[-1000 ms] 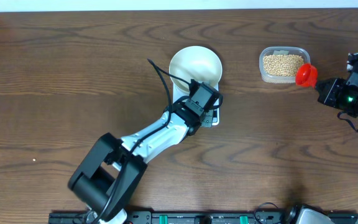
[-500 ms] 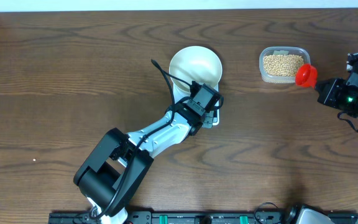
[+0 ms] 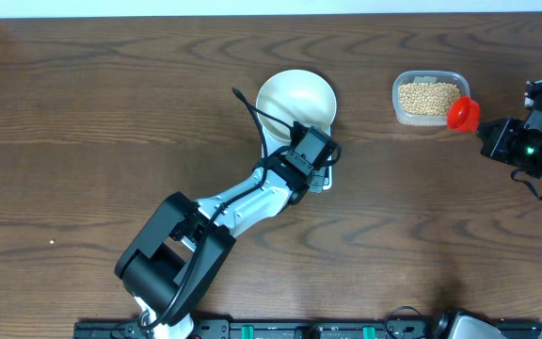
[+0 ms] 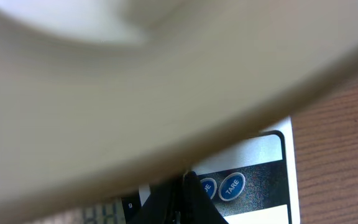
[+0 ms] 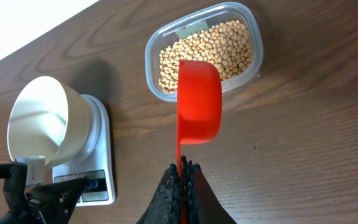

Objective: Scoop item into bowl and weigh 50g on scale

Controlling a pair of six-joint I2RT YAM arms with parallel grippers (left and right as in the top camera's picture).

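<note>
Two buttons (image 4: 232, 186) on the scale (image 4: 263, 155) show at left wrist, hidden overhead.

table (image 3: 83, 113): dark brown wood, clear grain, faint sheen
bowl (image 3: 294, 97): white, smooth, soft satin look
scale (image 5: 104, 155): smooth white plastic; dark speckled panel around glossy buttons (image 4: 232, 185)
tub (image 5: 253, 37): clear, thin, glossy plastic
beans (image 5: 229, 46): beige, smooth-skinned, matt
scoop (image 5: 199, 102): red plastic, smooth, slightly glossy
</note>
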